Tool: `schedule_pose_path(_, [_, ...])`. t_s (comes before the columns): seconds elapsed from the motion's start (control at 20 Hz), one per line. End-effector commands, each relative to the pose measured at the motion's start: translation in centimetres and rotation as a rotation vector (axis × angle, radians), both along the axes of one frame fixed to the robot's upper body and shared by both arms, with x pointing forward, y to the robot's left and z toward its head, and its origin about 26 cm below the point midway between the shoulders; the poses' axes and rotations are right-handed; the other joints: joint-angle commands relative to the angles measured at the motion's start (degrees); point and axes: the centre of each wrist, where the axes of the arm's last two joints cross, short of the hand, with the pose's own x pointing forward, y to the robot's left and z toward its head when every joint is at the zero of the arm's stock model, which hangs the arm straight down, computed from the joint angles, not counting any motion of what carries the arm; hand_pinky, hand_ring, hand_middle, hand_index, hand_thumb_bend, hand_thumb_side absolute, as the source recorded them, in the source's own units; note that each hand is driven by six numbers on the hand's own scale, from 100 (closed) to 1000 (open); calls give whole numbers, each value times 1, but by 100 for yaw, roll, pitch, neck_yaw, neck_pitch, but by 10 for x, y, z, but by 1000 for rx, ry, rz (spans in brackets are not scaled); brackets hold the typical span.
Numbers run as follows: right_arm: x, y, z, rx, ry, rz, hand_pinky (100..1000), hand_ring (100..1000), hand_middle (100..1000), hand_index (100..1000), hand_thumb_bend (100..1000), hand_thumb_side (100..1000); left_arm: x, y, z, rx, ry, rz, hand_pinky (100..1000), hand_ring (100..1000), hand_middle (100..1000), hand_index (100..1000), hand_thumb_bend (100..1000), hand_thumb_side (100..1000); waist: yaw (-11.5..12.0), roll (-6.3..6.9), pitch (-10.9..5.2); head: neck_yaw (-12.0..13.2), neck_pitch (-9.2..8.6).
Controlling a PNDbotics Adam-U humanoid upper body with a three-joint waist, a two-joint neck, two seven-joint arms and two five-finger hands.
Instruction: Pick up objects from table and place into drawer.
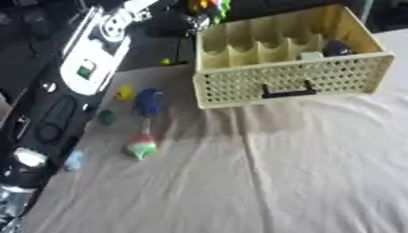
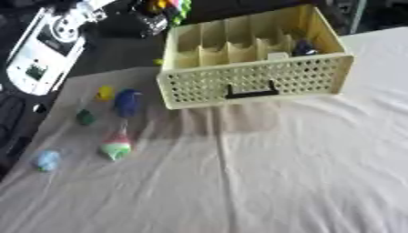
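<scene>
The drawer (image 1: 288, 84), a pale yellow perforated box with a black handle (image 1: 287, 93) on its front wall, stood in the upper centre to upper right of the frame on the cloth-covered counter (image 1: 263, 182). Its interior was split by dividers into several compartments. A dark rounded object (image 1: 336, 47) lay in the far right compartment, with a small pale block (image 1: 311, 55) just beside it to the left.

The loose objects lay in a cluster at the left of the frame, well apart from the drawer. A small yellow piece (image 1: 124, 93) sat beside a blue object (image 1: 148, 101). Below these were a small dark green piece (image 1: 106, 117) and a red, white and green object (image 1: 143, 147). A light blue object (image 2: 47, 160) lay nearest the left edge of the cloth.

A black and white robot arm (image 1: 88, 68) ran down the left margin from the upper left corner, more of it visible in the left eye view. The left hand appeared at the top of both views and held an object, but whether its fingers were spread or curled cannot be told. The held object was multicoloured and showed at the top edge.
</scene>
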Motion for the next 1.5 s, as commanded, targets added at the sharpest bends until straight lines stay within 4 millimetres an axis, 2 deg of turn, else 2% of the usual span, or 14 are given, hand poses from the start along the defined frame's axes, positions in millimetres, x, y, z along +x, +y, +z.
schedule_pose_path(0.05, [-2,1,11,-20,-34,20,396,444,409,757,100,619,2,-1,8,16,-21,19,562,600,509,818,100,547,-24,-30,-81,46,1])
schedule_pose_path(0.3, [-1,2,13,-17,-36,30,397,444,409,756,100,621,14,5,-5,49,-8,80,577,639,544,839,100,554,-69,-8,-50,57,-24])
schedule_pose_path(0.45, [-1,3,14,-13,-36,31,397,443,408,756,100,620,17,5,-10,62,15,56,633,748,657,942,100,661,-87,3,-26,58,-42])
schedule_pose_path(0.55, [-1,3,14,-12,-37,33,397,443,408,756,100,620,18,4,-12,71,29,32,649,775,708,973,100,710,-104,8,-9,59,-61])
schedule_pose_path(0.6, [-1,3,14,-11,-37,33,397,443,408,756,100,619,18,3,-13,78,35,24,656,787,737,993,116,722,-116,10,1,60,-71])
schedule_pose_path(0.65, [-1,4,14,-10,-38,34,397,443,408,756,100,618,18,4,-14,87,36,25,672,807,767,1000,151,681,-127,11,8,61,-76])
schedule_pose_path(0.75, [-1,4,14,-10,-40,35,397,443,408,756,100,618,19,5,-14,111,14,56,671,810,772,1000,155,627,-148,13,21,65,-94])
schedule_pose_path(0.95, [0,5,15,-11,-44,40,398,443,407,756,100,619,22,8,-18,148,-30,133,669,813,773,1000,161,576,-195,30,54,110,-132])
schedule_pose_path(1.25, [-1,4,14,-10,-38,35,399,443,407,756,100,617,26,12,-22,145,-50,167,664,808,765,1000,142,578,-172,37,46,99,-90])
schedule_pose_path(1.5, [-1,4,14,-17,-29,35,401,445,409,758,100,623,15,10,-8,67,-104,132,653,797,755,1000,100,625,-106,14,-1,67,-39])
